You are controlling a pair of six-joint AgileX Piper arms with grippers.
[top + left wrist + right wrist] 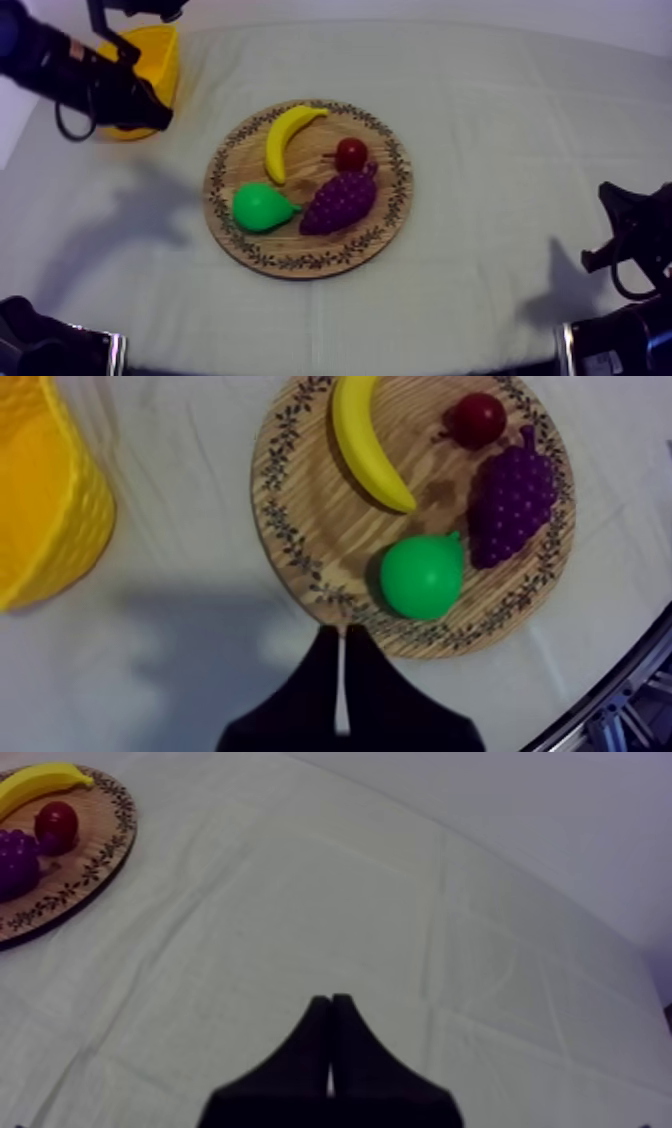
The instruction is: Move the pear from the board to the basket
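Just one pear [262,208], one basket [157,58]

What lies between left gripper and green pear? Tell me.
In the left wrist view, the round wooden board's patterned rim lies between left gripper and green pear.

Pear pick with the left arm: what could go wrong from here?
1. The left claw is shut; if it comes down that way it would likely shove the pear rather than grip it.
2. The pear lies close beside the grapes, with the banana tip near; an opened finger may knock either across the wooden board.
3. The pear looks round and smooth, so it could slip on the way to the yellow basket.
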